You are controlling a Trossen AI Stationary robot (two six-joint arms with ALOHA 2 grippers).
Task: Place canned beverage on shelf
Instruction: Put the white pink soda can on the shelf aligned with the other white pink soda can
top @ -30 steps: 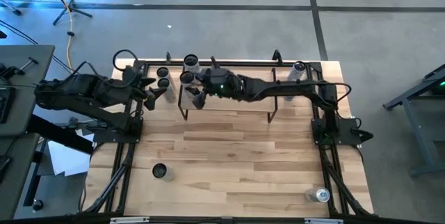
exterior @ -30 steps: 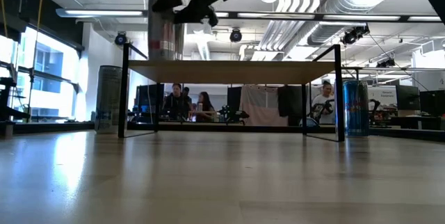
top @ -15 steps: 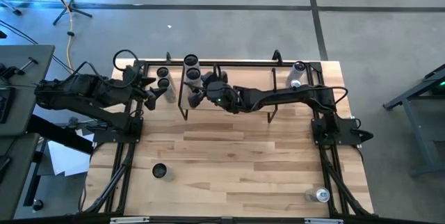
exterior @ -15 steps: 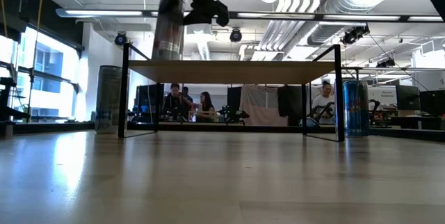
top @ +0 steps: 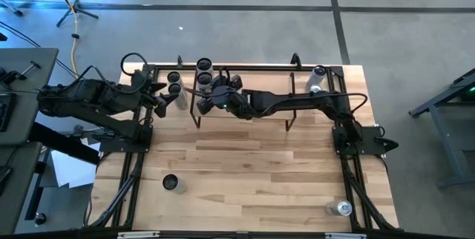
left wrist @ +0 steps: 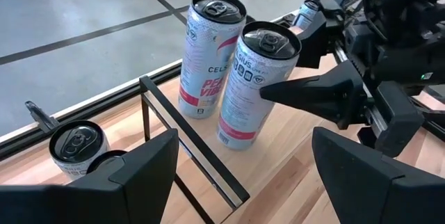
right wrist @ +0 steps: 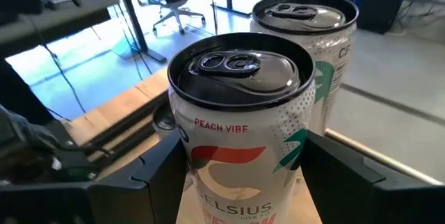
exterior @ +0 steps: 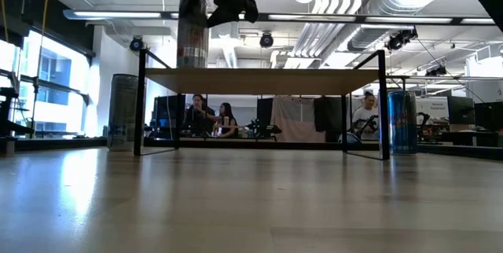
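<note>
The shelf (exterior: 263, 71) stands at the table's far middle on thin black legs. Two tall canned beverages stand on its left end. My right gripper (top: 211, 94) is shut on the nearer can (left wrist: 254, 85), which stands upright with its bottom on the shelf top (exterior: 192, 34). The other can (left wrist: 208, 50) stands just behind it, also seen in the right wrist view (right wrist: 313, 29). My left gripper (left wrist: 243, 182) waits open at the table's far left, off the shelf's left end. My right gripper pinches the can's side wall (right wrist: 208, 147) between its two fingers (left wrist: 306, 92), in the can's upper half. The fingers come nearly level from the table's right side and lie across the can. The can is upright, its bottom on the shelf's top.
Two cans (top: 174, 83) stand on the table between the shelf and my left gripper. A blue can (exterior: 401, 122) stands at the far right. One can (top: 172, 183) stands near the left front, and another (top: 340, 208) is at the right front corner.
My right gripper has rolled at the wrist and shifted a little over the shelf's left end. The can in it, tilted a second ago, now stands upright on the shelf top. The gap between the fingers has not changed.
</note>
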